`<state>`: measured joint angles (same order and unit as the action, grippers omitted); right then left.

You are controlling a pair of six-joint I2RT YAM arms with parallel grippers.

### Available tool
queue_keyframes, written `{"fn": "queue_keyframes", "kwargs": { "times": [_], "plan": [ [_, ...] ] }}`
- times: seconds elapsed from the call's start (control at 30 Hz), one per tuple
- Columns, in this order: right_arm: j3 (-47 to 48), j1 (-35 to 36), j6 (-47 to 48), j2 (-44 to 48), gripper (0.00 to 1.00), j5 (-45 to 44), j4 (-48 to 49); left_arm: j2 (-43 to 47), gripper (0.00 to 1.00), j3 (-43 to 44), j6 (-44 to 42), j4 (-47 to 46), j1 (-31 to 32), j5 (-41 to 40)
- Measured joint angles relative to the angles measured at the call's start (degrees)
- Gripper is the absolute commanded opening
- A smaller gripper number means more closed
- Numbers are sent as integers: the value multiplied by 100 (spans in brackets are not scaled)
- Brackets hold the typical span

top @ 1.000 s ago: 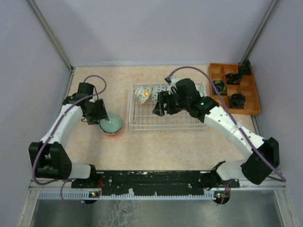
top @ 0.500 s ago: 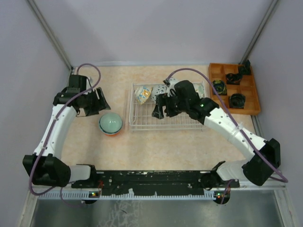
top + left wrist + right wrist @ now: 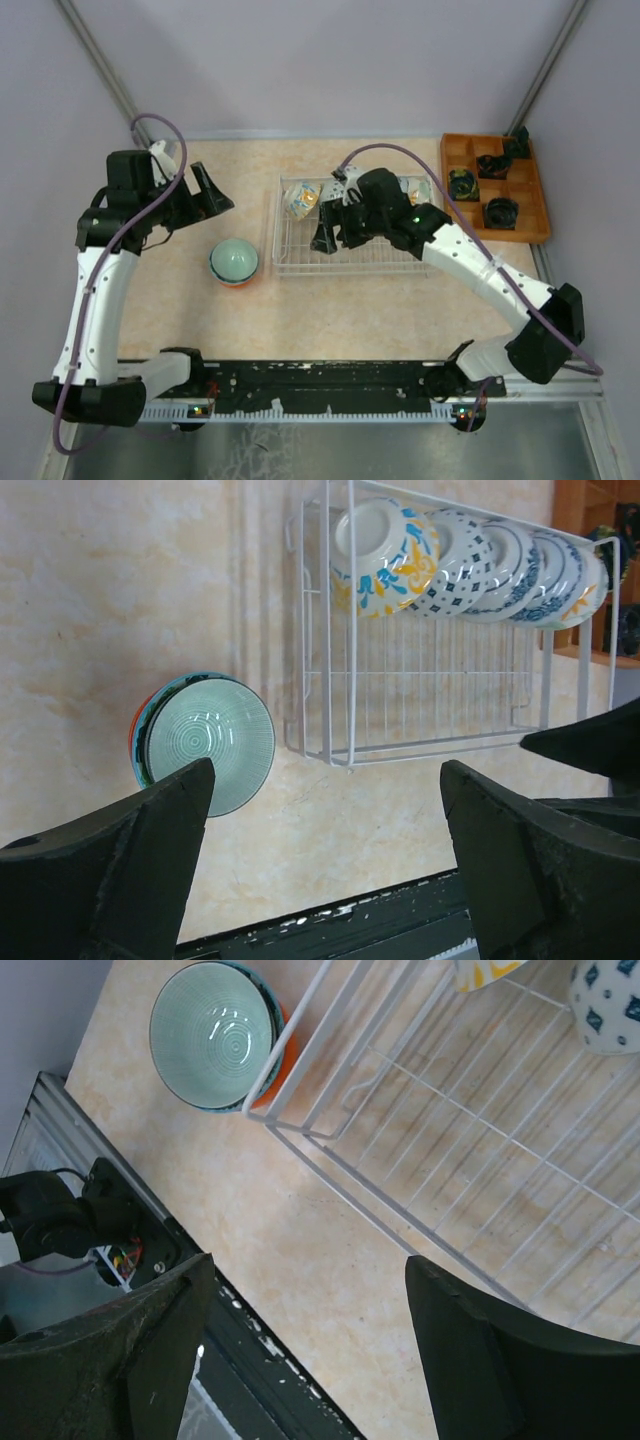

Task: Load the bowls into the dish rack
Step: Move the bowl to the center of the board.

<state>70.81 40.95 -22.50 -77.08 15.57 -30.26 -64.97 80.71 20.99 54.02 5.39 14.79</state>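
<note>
While the left gripper (image 3: 207,188) hangs spread wide and empty, a nested stack of bowls, a green-lined one on top, sits on the table (image 3: 200,310), just left of the rack (image 3: 298,252). The right gripper (image 3: 326,236), jaws apart and empty too, hovers over the rack's near left corner. A row of bowls (image 3: 470,555) stands on edge along the far side.

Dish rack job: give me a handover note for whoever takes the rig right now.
Left gripper: open, empty, raised above the table left of the rack.
Right gripper: open, empty, over the rack's near-left part.
Done: about five bowls stand on edge along the rack's far side.
Left: a nested stack of bowls, green on top, orange below, sits on the table beside the rack's left wall.
</note>
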Motion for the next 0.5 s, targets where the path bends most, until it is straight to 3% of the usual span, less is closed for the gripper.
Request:
{"fn": "queue_keyframes", "kwargs": {
  "times": [0.5],
  "plan": [
    [509, 887, 42, -1021, 70, 127, 81, 601, 100, 498, 245, -179, 0, 238]
  ]
}}
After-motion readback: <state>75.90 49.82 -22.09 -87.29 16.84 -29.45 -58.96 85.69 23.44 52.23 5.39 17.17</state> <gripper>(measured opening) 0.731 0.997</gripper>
